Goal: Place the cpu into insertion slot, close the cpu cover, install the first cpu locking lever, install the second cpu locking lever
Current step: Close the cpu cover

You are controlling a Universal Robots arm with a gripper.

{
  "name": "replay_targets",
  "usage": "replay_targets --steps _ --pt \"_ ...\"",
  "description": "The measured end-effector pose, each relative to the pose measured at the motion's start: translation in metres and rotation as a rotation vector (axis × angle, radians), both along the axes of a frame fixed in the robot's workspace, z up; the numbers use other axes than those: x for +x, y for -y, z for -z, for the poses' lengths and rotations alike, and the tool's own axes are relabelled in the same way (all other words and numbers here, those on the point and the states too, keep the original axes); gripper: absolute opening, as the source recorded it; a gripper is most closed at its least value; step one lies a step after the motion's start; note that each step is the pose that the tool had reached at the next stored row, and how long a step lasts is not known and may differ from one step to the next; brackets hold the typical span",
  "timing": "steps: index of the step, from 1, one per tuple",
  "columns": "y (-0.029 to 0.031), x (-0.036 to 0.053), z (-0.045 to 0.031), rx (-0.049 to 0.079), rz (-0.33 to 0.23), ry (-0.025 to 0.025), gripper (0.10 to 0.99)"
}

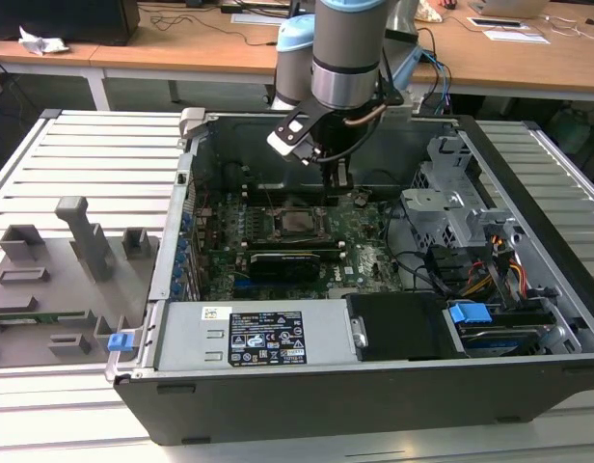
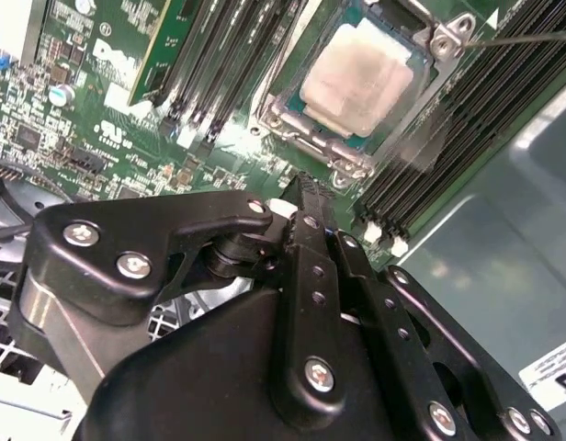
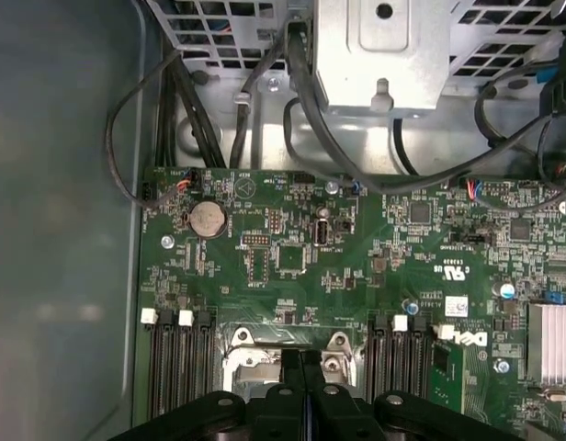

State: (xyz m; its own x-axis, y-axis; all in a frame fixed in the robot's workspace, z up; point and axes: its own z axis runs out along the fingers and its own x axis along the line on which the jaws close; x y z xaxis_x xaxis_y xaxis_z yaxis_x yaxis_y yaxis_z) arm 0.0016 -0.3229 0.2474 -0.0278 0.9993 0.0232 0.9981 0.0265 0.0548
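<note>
While the gripper (image 2: 299,188) hangs low over the green board (image 3: 292,266) inside the open case (image 1: 374,395), its jaws are pressed together with nothing between them. The cpu (image 2: 356,78) lies flat in the slot (image 1: 278,220), near the fingertips, with the cover (image 2: 288,118) down around its pale face. A thin lever (image 2: 531,39) runs off from the cover's corner.

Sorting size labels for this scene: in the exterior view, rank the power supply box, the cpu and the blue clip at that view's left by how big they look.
1. power supply box, clearly largest.
2. cpu.
3. blue clip, slightly smaller, though nearer the camera.
</note>
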Motion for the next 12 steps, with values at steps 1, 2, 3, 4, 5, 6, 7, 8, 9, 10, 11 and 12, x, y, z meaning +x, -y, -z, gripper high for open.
replay_targets --steps 1,2,3,4,5,6,7,8,9,10,11,12 --pt "0.0000 -0.0013 0.0003 0.000 0.000 0.0000 0.106" --pt "0.0000 -0.0027 0.0007 0.000 0.000 0.0000 0.106" --pt "0.0000 -0.0040 0.0011 0.000 0.000 0.0000 0.106" --pt "0.0000 -0.0062 0.0016 0.000 0.000 0.0000 0.106" --pt "0.0000 -0.0085 0.0021 0.000 0.000 0.0000 0.106" --pt "0.0000 -0.0123 0.0031 0.000 0.000 -0.0001 0.106" --pt "0.0000 -0.0245 0.0074 0.000 0.000 0.0000 0.106" --pt "0.0000 -0.0281 0.0085 0.000 0.000 -0.0001 0.106" --pt "0.0000 -0.0289 0.0086 0.000 0.000 0.0000 0.106" --pt "0.0000 -0.0297 0.0089 0.000 0.000 0.0000 0.106" --pt "-0.0001 -0.0315 0.0098 0.000 0.000 0.0001 0.106" --pt "0.0000 -0.0331 0.0106 0.000 0.000 0.0000 0.106"
